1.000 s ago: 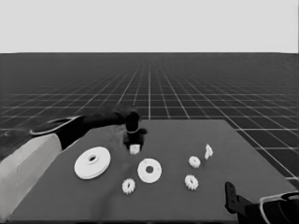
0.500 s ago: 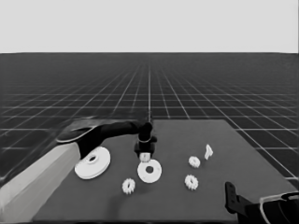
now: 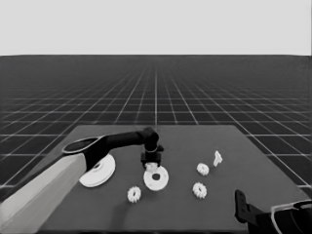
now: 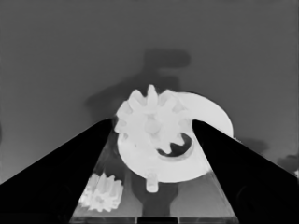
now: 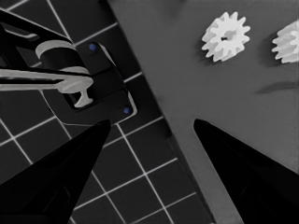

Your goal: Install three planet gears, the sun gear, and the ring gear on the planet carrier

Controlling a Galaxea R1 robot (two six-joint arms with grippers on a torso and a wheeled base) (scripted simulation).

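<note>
My left gripper (image 3: pixel 151 163) reaches in from the left and is shut on a planet gear (image 3: pixel 152 167), holding it just over the far edge of the smaller round part (image 3: pixel 157 180), the planet carrier. In the left wrist view the gear (image 4: pixel 148 122) sits between my fingers (image 4: pixel 60 177) above the smaller round part (image 4: pixel 196 158). The larger round part (image 3: pixel 100 173), the ring gear, lies to the left, partly under my left arm. Three more gears (image 3: pixel 134 195) (image 3: pixel 199 190) (image 3: pixel 203 169) lie loose on the table. My right gripper (image 5: pixel 152 122) waits open at the near right corner.
A thin white piece (image 3: pixel 217 157) stands right of the gears. A loose gear (image 4: pixel 100 192) lies close beside the smaller round part. The right wrist view shows two gears (image 5: pixel 226 36) (image 5: pixel 287 42), the table's edge and dark machinery (image 5: pixel 88 88) over the floor grid.
My left gripper has carried the gear rightward and nearer, from the right of the larger round part to above the smaller round part. The right arm has not moved.
</note>
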